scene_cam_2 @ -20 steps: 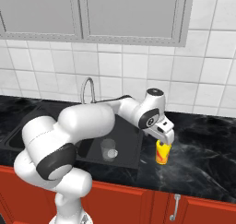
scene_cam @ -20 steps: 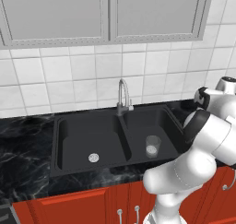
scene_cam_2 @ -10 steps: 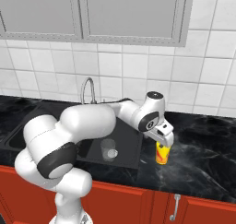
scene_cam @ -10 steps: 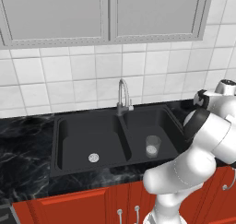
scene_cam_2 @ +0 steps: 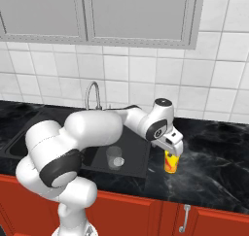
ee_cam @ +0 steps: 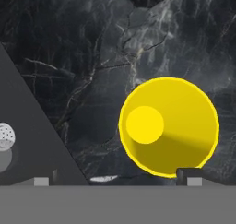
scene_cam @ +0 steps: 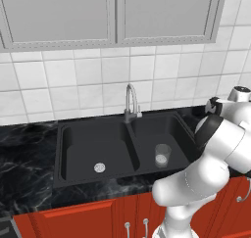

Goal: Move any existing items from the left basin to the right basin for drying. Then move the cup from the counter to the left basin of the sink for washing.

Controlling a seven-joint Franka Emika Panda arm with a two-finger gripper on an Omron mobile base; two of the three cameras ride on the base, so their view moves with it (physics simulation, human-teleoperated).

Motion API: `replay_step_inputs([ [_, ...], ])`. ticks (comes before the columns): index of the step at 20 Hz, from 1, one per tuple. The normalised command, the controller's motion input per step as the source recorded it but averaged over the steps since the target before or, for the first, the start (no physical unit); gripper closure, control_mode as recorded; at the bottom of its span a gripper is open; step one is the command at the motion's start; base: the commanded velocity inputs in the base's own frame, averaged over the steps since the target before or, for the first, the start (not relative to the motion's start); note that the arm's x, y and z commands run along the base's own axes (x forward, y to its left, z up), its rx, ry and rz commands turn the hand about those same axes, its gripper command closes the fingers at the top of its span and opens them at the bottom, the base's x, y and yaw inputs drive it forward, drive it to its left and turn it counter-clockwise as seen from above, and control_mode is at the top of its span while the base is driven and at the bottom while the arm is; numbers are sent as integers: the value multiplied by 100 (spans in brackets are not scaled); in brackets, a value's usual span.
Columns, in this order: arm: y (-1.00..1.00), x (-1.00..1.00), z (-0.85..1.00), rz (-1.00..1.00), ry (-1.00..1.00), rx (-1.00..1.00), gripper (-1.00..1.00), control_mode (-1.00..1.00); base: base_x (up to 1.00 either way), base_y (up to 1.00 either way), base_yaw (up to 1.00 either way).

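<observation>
The yellow cup (scene_cam_2: 170, 163) stands upright on the black marble counter (scene_cam_2: 214, 152), just right of the sink. My gripper (scene_cam_2: 173, 149) hangs straight over it, open and holding nothing. From above, only the cup's left part lies between the fingertips (ee_cam: 189, 174), the right one overlapping its rim in view, and my gripper (ee_cam: 115, 178) is apart from it. The clear glass tumbler (scene_cam: 162, 155) stands upright in the right basin (scene_cam: 169, 131), also seen as the tumbler (scene_cam_2: 115, 157). The left basin (scene_cam: 83, 151) holds only its silver drain (scene_cam: 99, 167).
A curved chrome tap (scene_cam: 130, 99) rises behind the sink's divider. Tiled wall and grey cabinets stand behind the counter, red cupboard fronts below it. The basin's corner and drain (ee_cam: 5, 136) show left of the cup. Bare counter stretches right of the cup.
The hand has crept slightly lower over the yellow cup, with its jaws still open. The tumbler and cup have not moved.
</observation>
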Motion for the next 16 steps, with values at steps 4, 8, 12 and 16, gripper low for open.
replay_step_inputs([
  [4, 0, 0, -7, 3, 0, 0, -100, -100, 0, 0, 0],
  [8, 0, 0, -5, 4, 0, 0, -100, -100, 0, 0, 0],
  [12, 0, 0, 0, 5, 0, 0, -100, -100, 0, 0, 0],
  [16, 0, 0, 3, 3, 0, 0, -100, -100, 0, 0, 0],
])
